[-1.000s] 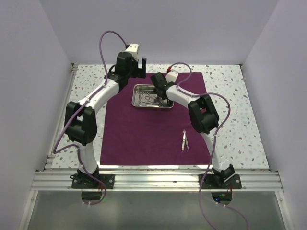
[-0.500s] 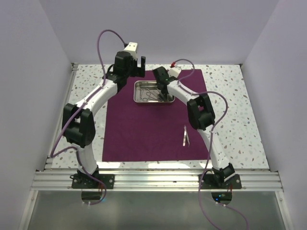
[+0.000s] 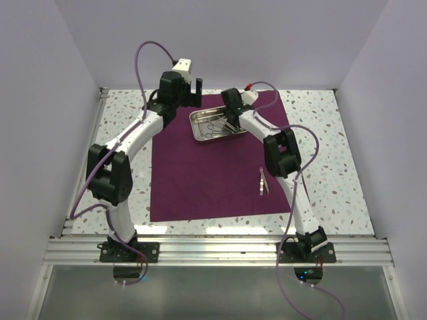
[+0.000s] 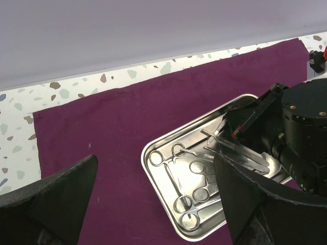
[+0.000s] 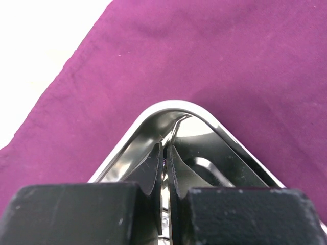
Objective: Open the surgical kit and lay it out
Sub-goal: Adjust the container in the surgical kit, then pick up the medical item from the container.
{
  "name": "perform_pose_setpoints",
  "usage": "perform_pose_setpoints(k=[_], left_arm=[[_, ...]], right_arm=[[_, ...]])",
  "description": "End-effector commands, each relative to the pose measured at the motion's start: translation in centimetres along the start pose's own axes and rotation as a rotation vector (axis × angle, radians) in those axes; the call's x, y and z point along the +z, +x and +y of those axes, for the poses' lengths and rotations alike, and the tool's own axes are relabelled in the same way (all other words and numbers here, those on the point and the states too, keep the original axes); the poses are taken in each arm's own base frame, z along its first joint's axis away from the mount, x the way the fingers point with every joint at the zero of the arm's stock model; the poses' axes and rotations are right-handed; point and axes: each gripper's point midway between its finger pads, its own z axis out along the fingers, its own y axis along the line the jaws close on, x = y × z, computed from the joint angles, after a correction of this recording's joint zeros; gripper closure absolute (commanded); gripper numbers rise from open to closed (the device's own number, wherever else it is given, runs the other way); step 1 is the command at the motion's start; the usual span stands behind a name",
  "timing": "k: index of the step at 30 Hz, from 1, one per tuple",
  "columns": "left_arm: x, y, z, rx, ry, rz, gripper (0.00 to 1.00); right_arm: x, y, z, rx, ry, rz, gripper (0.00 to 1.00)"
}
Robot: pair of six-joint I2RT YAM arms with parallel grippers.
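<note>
Speckled worktop (image 3: 313, 133), lilac walls (image 3: 220, 40), purple cloth (image 3: 207, 180) mid-worktop, tray (image 3: 197, 137) toward far edge, tweezers (image 3: 261, 183) on cloth toward right edge, left claw (image 3: 193, 97) wide open beside tray, right claw (image 5: 164, 153) closed on a thin instrument (image 5: 174, 128) in tray

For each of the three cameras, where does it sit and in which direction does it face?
Top external: above and behind the bases, looking down at the purple cloth and steel tray; left arm and right arm show.
Left wrist: above the tray, looking down at ring-handled instruments; the left gripper's open fingers fill the bottom corners.
Right wrist: low inside the tray, facing one corner; the right gripper is shut on a thin instrument.
Shared: top external and left wrist both show the right gripper at the tray.
</note>
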Motion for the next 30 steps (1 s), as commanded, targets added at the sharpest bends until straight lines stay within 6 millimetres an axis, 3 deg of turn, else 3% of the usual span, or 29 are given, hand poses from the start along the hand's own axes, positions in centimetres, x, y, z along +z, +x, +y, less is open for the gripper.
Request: perform_pose_setpoints(k=[1, 3, 9, 10, 11, 17, 18, 20, 21, 23, 24, 26, 27, 28, 30], left_arm=[[-0.9, -2.8, 0.4, 0.012, -0.003, -0.079, 0.01], [-0.8, -2.8, 0.4, 0.012, 0.0, -0.077, 0.01], [-0.7, -2.7, 0.1, 0.01, 0.01, -0.074, 0.01], [-0.7, -2.7, 0.2, 0.008, 0.009, -0.074, 0.0], [-0.7, -2.8, 0.2, 0.008, 0.011, -0.076, 0.01], [-0.8, -2.8, 0.2, 0.01, 0.011, -0.076, 0.01], [-0.8, -2.9, 0.1, 0.008, 0.012, -0.076, 0.01], [-0.9, -2.9, 0.1, 0.007, 0.015, -0.077, 0.01], [-0.9, -2.9, 0.1, 0.007, 0.016, -0.078, 0.01], [-0.9, -2.9, 0.1, 0.007, 0.016, -0.077, 0.01], [-0.9, -2.9, 0.0, 0.007, 0.017, -0.078, 0.01], [-1.0, -3.0, 0.0, 0.005, 0.019, -0.078, 0.0], [-1.1, -2.9, 0.0, 0.005, 0.019, -0.077, 0.01], [-1.1, -2.9, 0.0, 0.005, 0.019, -0.077, 0.0], [-1.2, -3.0, 0.0, 0.005, 0.019, -0.08, 0.01]], right_arm=[[-0.9, -1.8, 0.7, 0.01, -0.05, -0.039, 1.0], [-2.1, -2.7, 1.7, 0.013, -0.09, -0.058, 1.0], [-8.1, -6.2, 3.8, 0.027, -0.184, -0.135, 1.0], [-8.7, -5.6, 3.6, 0.013, -0.182, -0.132, 1.0], [-10.4, -6.6, 4.3, 0.025, -0.208, -0.15, 1.0], [-14.8, -7.9, 5.5, 0.009, -0.264, -0.215, 1.0], [-16.1, -8.9, 5.8, 0.008, -0.281, -0.233, 1.0], [-17.0, -8.9, 5.2, -0.026, -0.268, -0.25, 1.0], [-18.1, -9.9, 5.7, -0.015, -0.289, -0.277, 1.0], [-18.2, -9.9, 5.6, -0.046, -0.281, -0.281, 1.0], [-17.7, -9.0, 4.9, -0.107, -0.248, -0.239, 1.0], [-16.4, -8.2, 6.2, -0.161, -0.267, -0.183, 0.71], [-15.5, -7.2, 5.9, -0.221, -0.251, -0.147, 0.55], [-14.4, -6.7, 6.6, -0.242, -0.253, -0.135, 0.32], [-13.1, -5.3, 6.2, -0.314, -0.216, -0.091, 0.28]])
